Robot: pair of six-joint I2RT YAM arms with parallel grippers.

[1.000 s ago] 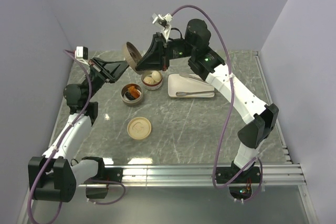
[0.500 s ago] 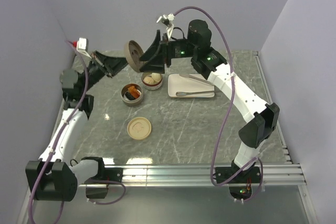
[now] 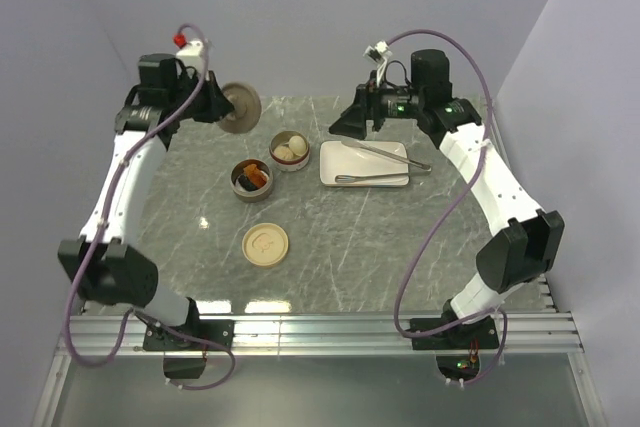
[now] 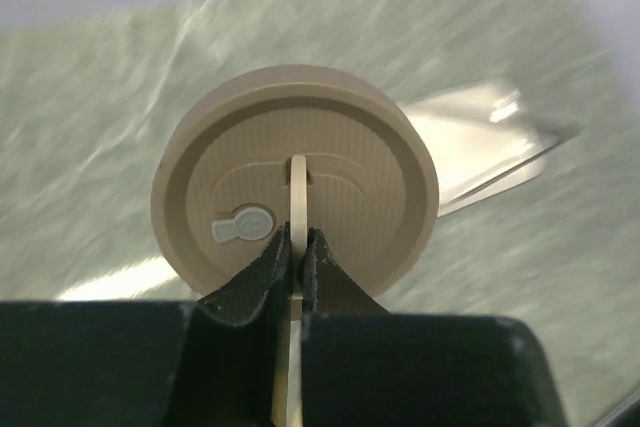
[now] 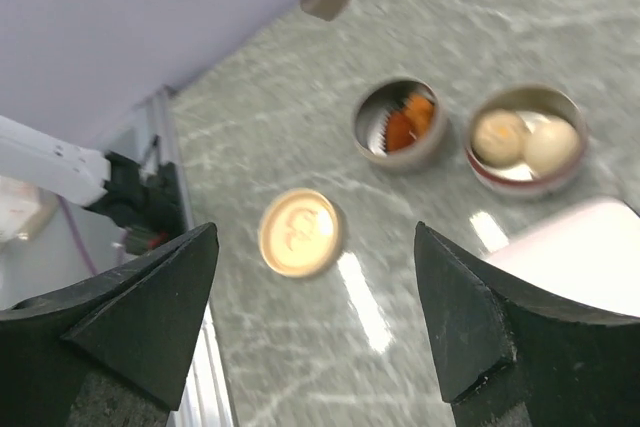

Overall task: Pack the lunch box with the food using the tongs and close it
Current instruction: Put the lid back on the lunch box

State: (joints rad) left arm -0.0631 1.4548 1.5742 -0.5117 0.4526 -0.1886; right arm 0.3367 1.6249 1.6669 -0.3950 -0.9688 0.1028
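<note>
**Food in 2 bowls, tongs on plate, L holds a lid up**

Food sits in two round bowls mid-desk, just beside each other. The cream balls (image 3: pixel 290 150) are in the back bowl (image 3: pixel 290 163). The black lump w/ orange chunks (image 3: pixel 255 177) is in the front-left bowl (image 3: pixel 238 187). R wrist view shows both bowls open-topped: balls (image 5: pixel 525 137), orange pieces (image 5: pixel 405 122).

The tongs (image 3: pixel 380 178) lie flat on the white plate (image 3: pixel 330 169), just R of the ball bowl. Their arms run roughly along the plate's length, and one tip reaches past the plate's R edge. Nothing grips them.

A tan flat lid (image 3: pixel 265 244) lies on the desk (image 3: pixel 400 247), nearer the arm bases and apart from the bowls.

The L gripper (image 3: pixel 222 105) is up at back-left, off the desk. It is pinched tight on the thin tab of a second tan held lid (image 3: pixel 240 109), which is on edge. L wrist view shows the gripper (image 4: pixel 295 252) clamping that tab, lid face (image 4: pixel 350 197) toward the cam.

The R gripper (image 3: pixel 343 130) hovers above the plate's back-left corner, jaws spread wide and holding nothing. In its own view the fingers (image 5: pixel 150 297) frame the flat lid below.
</note>
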